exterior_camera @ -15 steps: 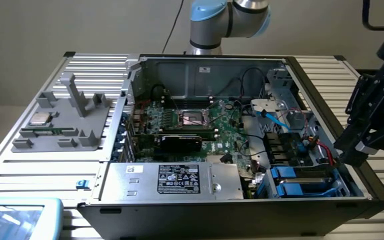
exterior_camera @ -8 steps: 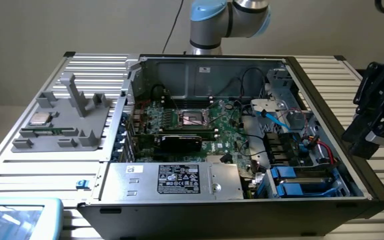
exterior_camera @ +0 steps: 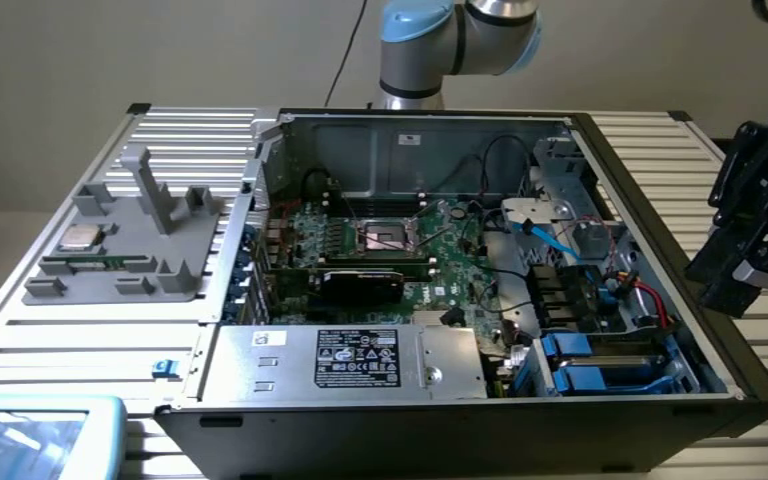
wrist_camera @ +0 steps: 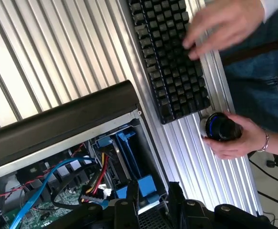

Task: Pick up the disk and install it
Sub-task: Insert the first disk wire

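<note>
My gripper (exterior_camera: 744,270) hangs over the ribbed table (exterior_camera: 104,340) on the exterior view's right of the open computer case (exterior_camera: 491,420), level with its right wall. In the wrist view the gripper (wrist_camera: 153,205) looks down at the case's corner, where the drive bay holds blue plastic frames (wrist_camera: 124,143). A second blue piece (wrist_camera: 147,187) lies in line with the gripper. I cannot tell whether either blue piece carries the disk, but the gripper holds nothing. In the exterior view the blue frames (exterior_camera: 584,360) sit at the case's near right corner.
A person's hands rest on a black keyboard (wrist_camera: 169,57) and a round black controller (wrist_camera: 220,126) beside the case. A grey fixture (exterior_camera: 131,250) with a small silver chip (exterior_camera: 84,237) stands on the exterior view's left. A grey box with a black label (exterior_camera: 357,360) fills the case's front.
</note>
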Available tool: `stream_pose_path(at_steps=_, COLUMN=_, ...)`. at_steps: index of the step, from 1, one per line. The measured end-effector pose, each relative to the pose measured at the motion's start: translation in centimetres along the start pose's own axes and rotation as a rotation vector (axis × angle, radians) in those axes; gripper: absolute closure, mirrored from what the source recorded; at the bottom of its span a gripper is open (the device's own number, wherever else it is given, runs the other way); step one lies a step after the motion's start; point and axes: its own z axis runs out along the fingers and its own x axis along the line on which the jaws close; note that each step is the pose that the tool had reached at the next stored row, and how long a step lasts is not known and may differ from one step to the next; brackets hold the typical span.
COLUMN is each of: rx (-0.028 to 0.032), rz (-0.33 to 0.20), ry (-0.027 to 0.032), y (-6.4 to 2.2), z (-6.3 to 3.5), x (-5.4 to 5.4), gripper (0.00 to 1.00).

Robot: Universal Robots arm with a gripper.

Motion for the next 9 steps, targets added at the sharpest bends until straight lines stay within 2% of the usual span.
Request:
stream_pose_path(at_steps=7, rx=0.0, rz=0.0, ry=0.0, y=0.0, z=0.0, x=0.0, gripper=0.62)
stream_pose_path(at_steps=9, rx=0.0006, rz=0.0, ry=0.0016, y=0.02, z=-0.01, x=-0.05, gripper=0.62)
